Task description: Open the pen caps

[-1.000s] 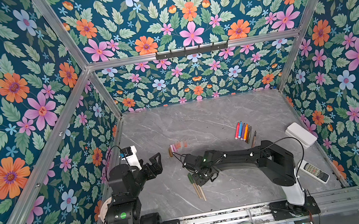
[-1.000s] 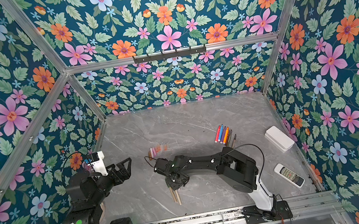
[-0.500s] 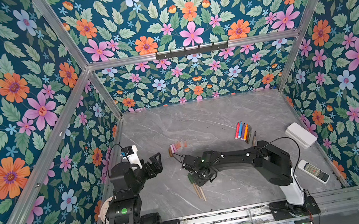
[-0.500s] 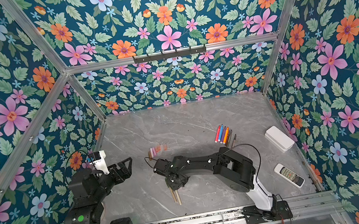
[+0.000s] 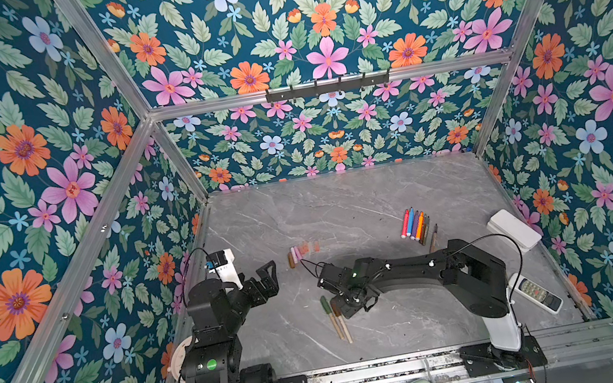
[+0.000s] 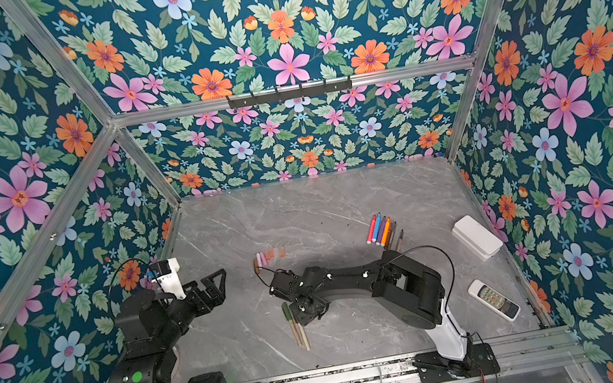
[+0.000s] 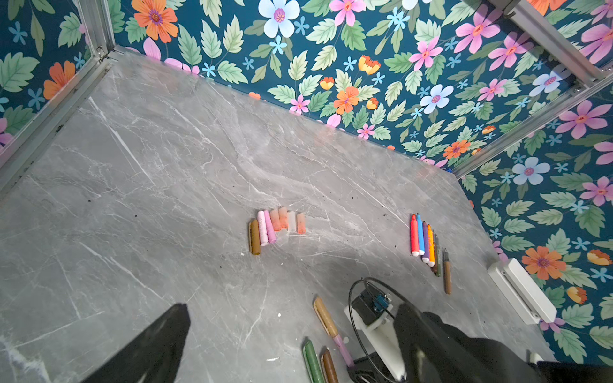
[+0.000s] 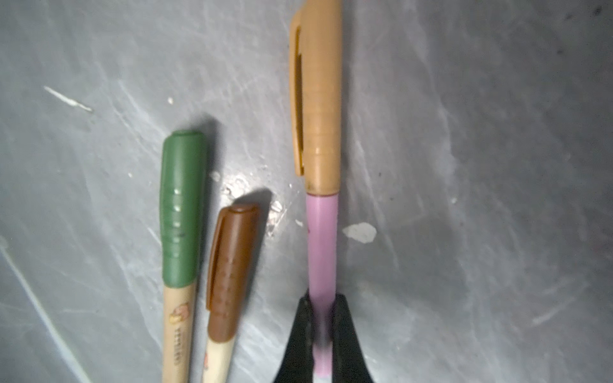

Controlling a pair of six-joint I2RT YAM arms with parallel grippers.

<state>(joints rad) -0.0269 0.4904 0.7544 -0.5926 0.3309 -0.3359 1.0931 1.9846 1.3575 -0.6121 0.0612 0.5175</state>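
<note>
- Right end effector (image 8: 321,298) is clamped tight on the pink-barrelled pen (image 8: 321,245), jaws pinching the barrel well below the cap.
- The grip sits low on the barrel, probably so the tan cap (image 8: 316,99) sticks out free for the other arm to pull.
- The tan cap is fully seated on that pen, so this one is not opened yet.
- Can't tell if the pen is lifted or resting on the desk (image 5: 340,203); it looks very low either way.
- Left end effector (image 5: 269,279) has its jaws spread wide and holds nothing. It hovers at the left side of the desk, well apart from the pen, and looks like it is waiting for a handover or cap pull.
- The green-capped pen (image 8: 182,212) and brown-capped pen (image 8: 232,272) lie side by side just beside the held pen, both capped. I judge them to be the queue of remaining work.
- The loose caps (image 7: 275,225) are lined up in a neat row mid-desk in brown, pink and pale orange, which looks like a drop zone for pulled caps.
- The uncapped pens (image 5: 415,225) are bunched parallel toward the right back of the desk, likely the done pile, kept apart from the caps.
- Judgement: the task is mostly done, with three pens left counting the held one.
- The white box (image 5: 513,229) and remote (image 5: 536,293) sit at the right edge, not involved.
- Risk: the barrel is thin and slick, so it may slip in the clamp when the cap gets tugged.
</note>
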